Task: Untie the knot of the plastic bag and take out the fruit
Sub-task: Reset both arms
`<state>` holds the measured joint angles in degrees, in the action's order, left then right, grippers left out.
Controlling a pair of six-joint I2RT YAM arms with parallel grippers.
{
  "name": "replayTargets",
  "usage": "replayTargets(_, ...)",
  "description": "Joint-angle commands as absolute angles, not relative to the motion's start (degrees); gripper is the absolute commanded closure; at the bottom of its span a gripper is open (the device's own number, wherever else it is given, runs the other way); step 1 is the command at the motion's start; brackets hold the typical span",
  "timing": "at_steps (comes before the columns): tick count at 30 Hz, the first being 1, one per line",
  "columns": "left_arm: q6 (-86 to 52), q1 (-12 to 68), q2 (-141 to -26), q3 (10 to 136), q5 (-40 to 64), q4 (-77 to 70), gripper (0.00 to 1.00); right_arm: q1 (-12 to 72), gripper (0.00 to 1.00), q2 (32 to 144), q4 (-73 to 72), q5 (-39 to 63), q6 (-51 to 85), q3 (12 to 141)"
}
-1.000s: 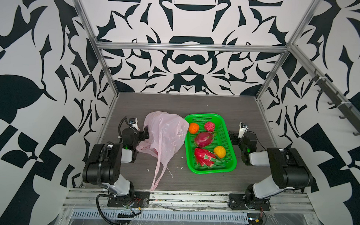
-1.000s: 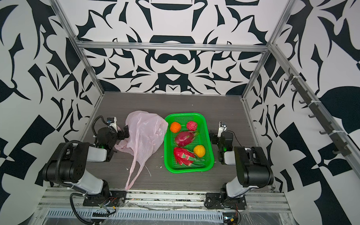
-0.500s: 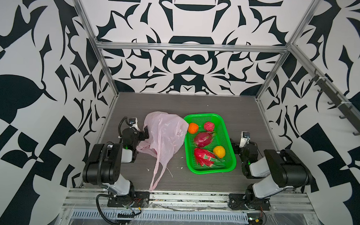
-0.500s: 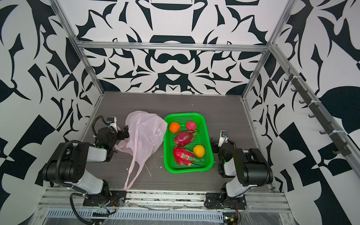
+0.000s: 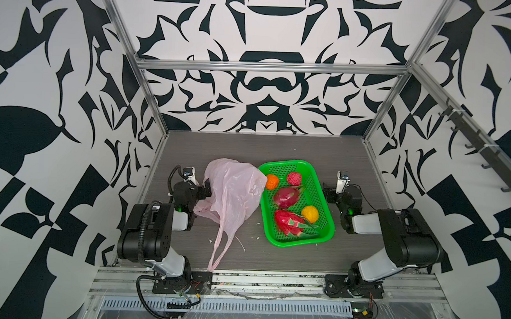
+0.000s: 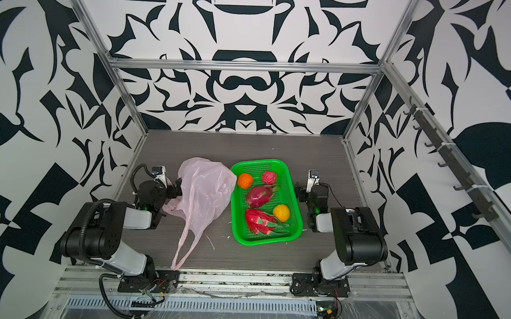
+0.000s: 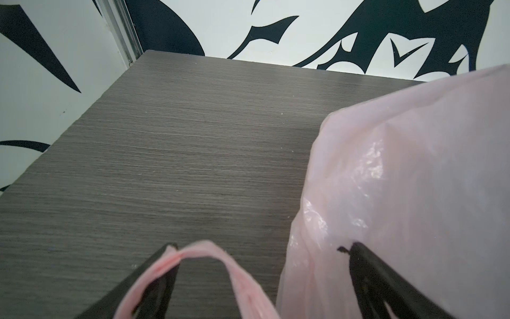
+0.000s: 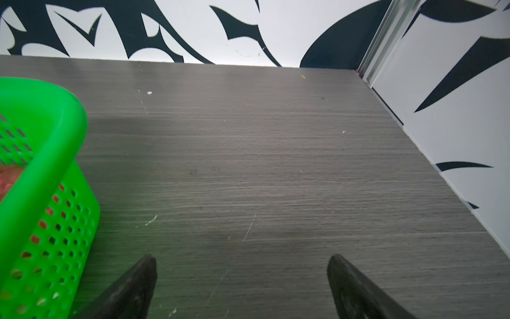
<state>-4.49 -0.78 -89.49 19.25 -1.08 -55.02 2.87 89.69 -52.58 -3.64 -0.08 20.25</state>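
Plastic bag position: the plastic bag (image 5: 232,191) lies slack on the table (image 5: 278,146), left of centre, with its body against the left pincer (image 5: 205,190) and one edge over the left rim of the green basket (image 5: 295,164). Its handle loops (image 5: 220,246) trail toward the near table edge.
Fruit position: all five pieces lie in the green basket, well apart from the left pincer and near the right pincer (image 5: 329,192). They are the orange ball (image 5: 272,182), the red bumpy ball (image 5: 294,178), two dragon fruits (image 5: 285,197) (image 5: 290,222), and the yellow-orange ball (image 5: 310,214).
Left pincer state: jaws spread wide, not clamped. In the left wrist view a pink handle strip (image 7: 204,248) drapes over one finger, and the bag body (image 7: 414,193) touches the other finger.
Right pincer state: jaws spread wide, with nothing between them and nothing touched. It is low over bare table, just beside the basket's right wall (image 8: 55,221).
Surface: dark grey wood-grain table with fine scratches and pale specks.
Room: black-and-white patterned walls in an aluminium frame, with a hook rail (image 5: 483,144) on the right wall.
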Motion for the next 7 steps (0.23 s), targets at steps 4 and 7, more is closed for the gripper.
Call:
replayTargets(4, -4.2, -0.7, -89.3, 19.6, -1.1, -55.9, 0.01, 2.8, 0.00, 89.5, -51.6, -2.5, 0.5, 21.0)
replayTargets(7, -4.2, -0.7, -89.3, 19.6, -1.1, -55.9, 0.01, 2.2, 0.00, 89.1, -52.4, -1.9, 0.6, 20.2)
